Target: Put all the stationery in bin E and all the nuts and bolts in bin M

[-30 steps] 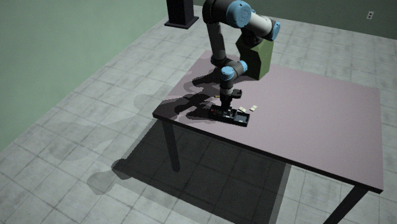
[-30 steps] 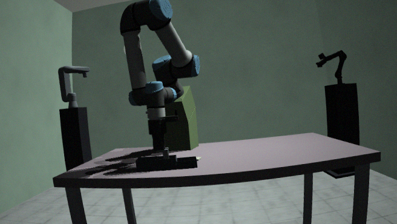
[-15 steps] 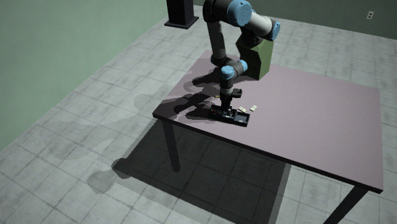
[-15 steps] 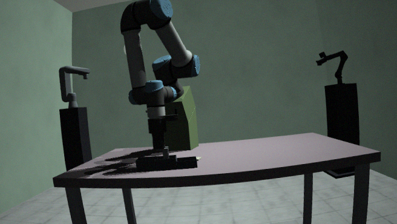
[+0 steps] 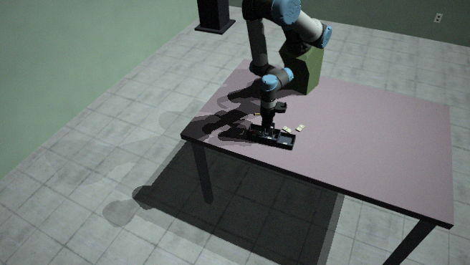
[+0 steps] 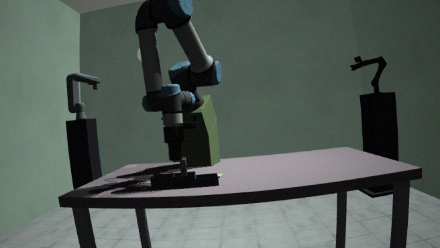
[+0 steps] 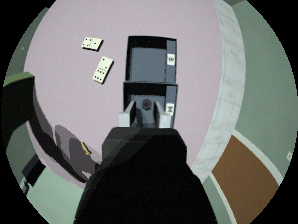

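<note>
"Left to right from the top view, what have you got?"

"At the left end of the row, the left bin (image 5: 253,137) (image 6: 162,182), with a small red thing (image 5: 252,132) in it that I can't name. Then a yellow piece (image 5: 257,114) (image 7: 86,148) on the table, far and a little left of my gripper (image 5: 269,132) (image 6: 183,171) (image 7: 144,117). Bolt or stationery, I can't tell."

"And the gripper?"

"Part open, gripping nothing, fingers pointing down over the middle bin (image 5: 269,140) (image 6: 182,182) (image 7: 174,95). A dark piece (image 7: 146,104) lies in that bin, between the fingers as the wrist view looks down. I take it for a nut or bolt, and the bin for M, though the label is hard to read."

"Further right?"

"The right bin (image 5: 286,145) (image 6: 206,181) (image 7: 151,37), and 2 dominoes (image 5: 286,129) (image 7: 103,70) on its far side. Those should stay out."

"Next move?"

"I'd lift straight up past the walls, then go far and slightly left to the yellow piece. Its long axis runs roughly left to right, along the row, and my fingers face each other near to far, so they should straddle it with only a small wrist turn."
</note>
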